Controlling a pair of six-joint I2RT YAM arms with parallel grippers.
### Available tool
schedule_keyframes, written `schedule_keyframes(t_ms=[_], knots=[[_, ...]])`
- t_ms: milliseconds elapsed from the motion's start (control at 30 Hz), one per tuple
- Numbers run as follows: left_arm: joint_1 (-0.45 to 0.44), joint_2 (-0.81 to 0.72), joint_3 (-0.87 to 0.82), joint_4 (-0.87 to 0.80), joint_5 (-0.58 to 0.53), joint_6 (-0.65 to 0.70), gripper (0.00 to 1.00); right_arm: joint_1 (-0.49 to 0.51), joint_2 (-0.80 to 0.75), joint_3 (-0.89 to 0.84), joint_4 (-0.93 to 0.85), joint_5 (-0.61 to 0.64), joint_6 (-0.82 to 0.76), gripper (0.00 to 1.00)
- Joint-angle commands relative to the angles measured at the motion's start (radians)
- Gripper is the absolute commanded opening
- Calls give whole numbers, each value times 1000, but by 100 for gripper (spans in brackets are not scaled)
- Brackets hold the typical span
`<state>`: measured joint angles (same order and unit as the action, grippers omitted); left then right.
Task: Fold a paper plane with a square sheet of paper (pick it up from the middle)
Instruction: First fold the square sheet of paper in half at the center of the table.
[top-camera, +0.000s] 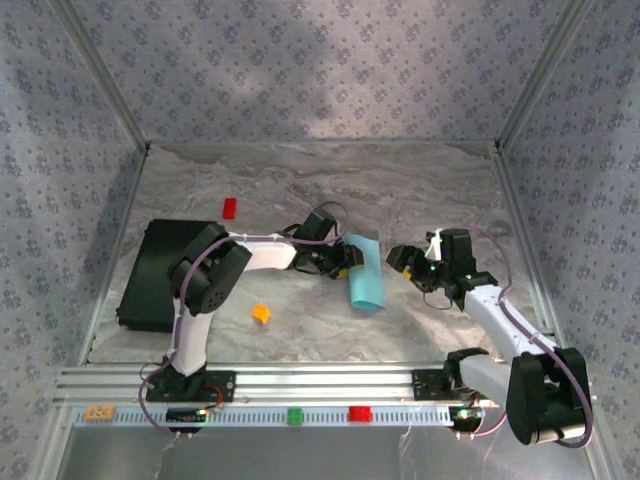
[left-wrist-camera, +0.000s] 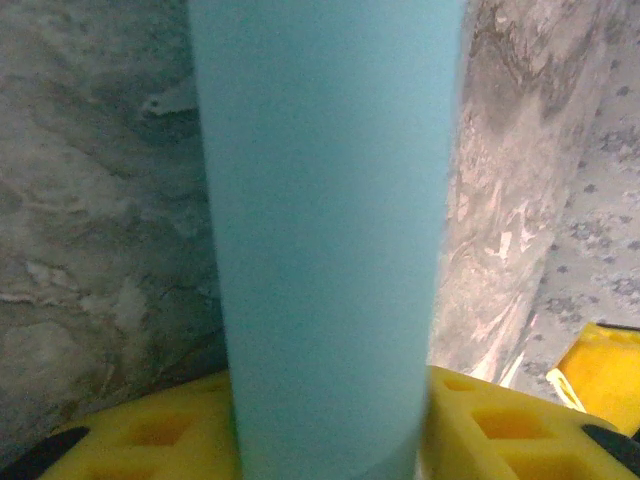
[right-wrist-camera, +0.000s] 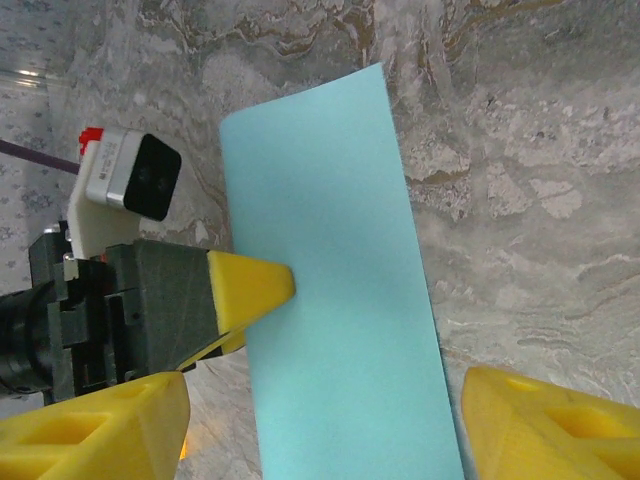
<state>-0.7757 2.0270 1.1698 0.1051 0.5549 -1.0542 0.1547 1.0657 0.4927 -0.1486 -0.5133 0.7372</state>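
The left gripper's yellow fingers sit nearest the lens, part open around the paper. The paper is a light-blue strip running straight out from between them, with the marbled table behind it. Seen from above, they straddle its left edge. The right gripper hangs just right of the paper, its fingers apart and clear of it, and the strip lies ahead of their gap.

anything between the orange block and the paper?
Nothing. In the top view, the stretch of table between the orange block and the paper is bare.
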Motion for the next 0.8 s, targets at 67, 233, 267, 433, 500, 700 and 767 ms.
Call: schedule_keyframes(t_ms=[67, 233, 267, 433, 500, 700, 767], knots=[[-17, 7, 59, -170, -78, 111, 48, 17, 38, 39, -12, -24, -33, 75], [-25, -16, 85, -259, -134, 175, 57, 30, 42, 47, -27, 0, -36, 76], [-27, -28, 85, -266, -143, 189, 61, 32, 39, 47, -33, 9, -35, 77], [-37, -66, 109, -354, -218, 267, 68, 34, 33, 40, -42, 35, -25, 80], [-38, -74, 111, -379, -246, 273, 68, 38, 34, 38, -39, 36, -22, 80], [-38, -68, 112, -394, -272, 272, 62, 44, 43, 36, -25, 28, -14, 74], [-36, -68, 104, -390, -287, 261, 61, 49, 49, 38, -21, 26, -12, 72]])
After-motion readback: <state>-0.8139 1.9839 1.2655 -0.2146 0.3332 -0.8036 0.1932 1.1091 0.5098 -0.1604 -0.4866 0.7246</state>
